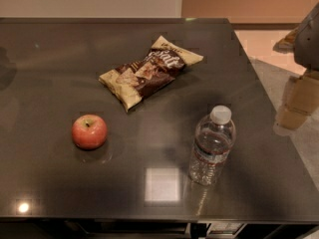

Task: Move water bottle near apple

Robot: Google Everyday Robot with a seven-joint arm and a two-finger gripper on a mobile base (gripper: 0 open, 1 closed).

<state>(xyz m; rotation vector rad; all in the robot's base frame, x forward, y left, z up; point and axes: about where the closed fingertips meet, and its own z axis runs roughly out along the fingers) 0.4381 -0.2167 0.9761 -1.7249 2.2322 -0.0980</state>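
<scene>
Camera view: right claw in frame at the right edge, fingers wide apart. A grey bulk (309, 34) at the edge, up and right of the water bottle (212, 146), possibly part of the arm. Upright on the dark glossy tabletop (60, 59), that water bottle, long axis vertical, white cap on top. Well apart to its left, at about the same depth, the apple (89, 131) (so probably a sideways carry). Behind and left of the water bottle, off that line, a snack bag (149, 71). Off to its right, above the tabletop, the claw's fingers.
</scene>
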